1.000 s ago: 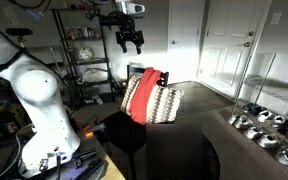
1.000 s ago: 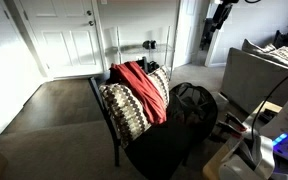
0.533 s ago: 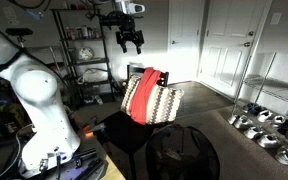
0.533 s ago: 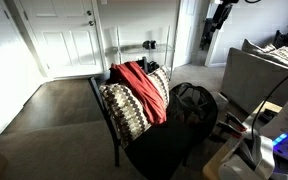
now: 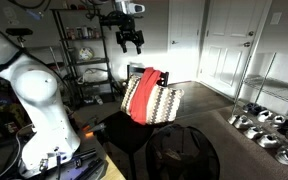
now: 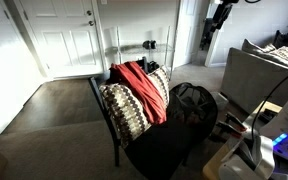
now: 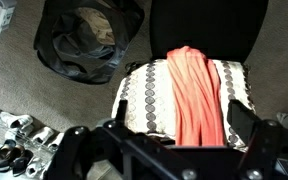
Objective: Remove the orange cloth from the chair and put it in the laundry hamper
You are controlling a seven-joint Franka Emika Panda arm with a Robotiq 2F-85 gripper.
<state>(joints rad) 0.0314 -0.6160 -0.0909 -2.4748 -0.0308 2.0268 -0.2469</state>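
The orange cloth (image 6: 137,88) hangs over the top of the striped pillow leaning on the chair's back (image 6: 122,108). It also shows in an exterior view (image 5: 144,78) and in the wrist view (image 7: 194,95). The chair's dark seat (image 7: 206,25) is bare. The black round laundry hamper (image 6: 192,104) stands on the floor beside the chair, seen in the wrist view (image 7: 88,40) and in an exterior view (image 5: 184,155). My gripper (image 5: 132,40) hangs high above the chair back, well clear of the cloth. Its fingers (image 7: 183,117) are open and empty, spread to either side of the cloth below.
A metal shelf rack (image 5: 84,55) stands behind the chair. A grey couch (image 6: 259,75) is beyond the hamper. Shoes on a low rack (image 5: 264,125) sit near the white doors (image 5: 224,45). Carpet lies open in front of the chair (image 6: 54,110).
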